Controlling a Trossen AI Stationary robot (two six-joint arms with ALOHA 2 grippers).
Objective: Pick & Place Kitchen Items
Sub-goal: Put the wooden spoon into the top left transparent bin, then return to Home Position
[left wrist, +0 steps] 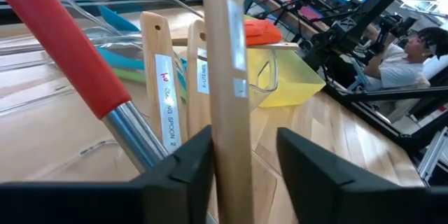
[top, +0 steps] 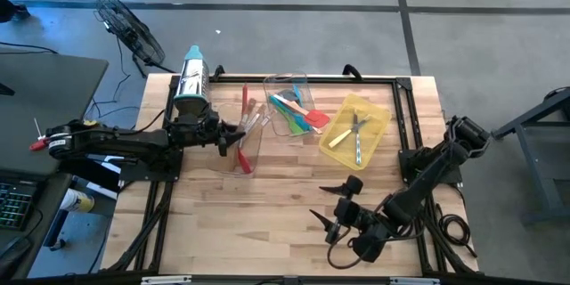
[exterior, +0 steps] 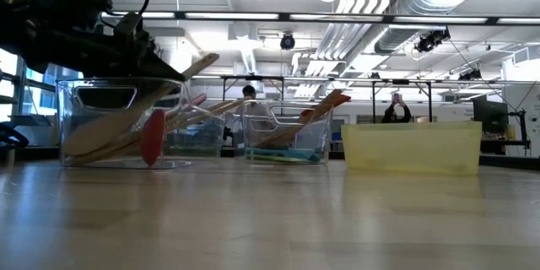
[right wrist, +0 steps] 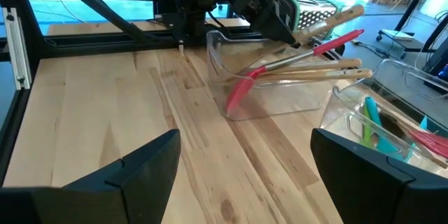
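A clear tray [right wrist: 280, 87] held a red spatula [right wrist: 294, 63] and wooden utensils [right wrist: 329, 73]. The left gripper [right wrist: 297, 38] hovered over one wooden handle; the right gripper's [right wrist: 241, 164] fingers stood wide apart.

"SPOON 2" on wooden spoon label [left wrist: 166, 105]

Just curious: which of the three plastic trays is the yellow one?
The yellow tray holding metal cutlery, nearest the right arm's side; the other two are clear.
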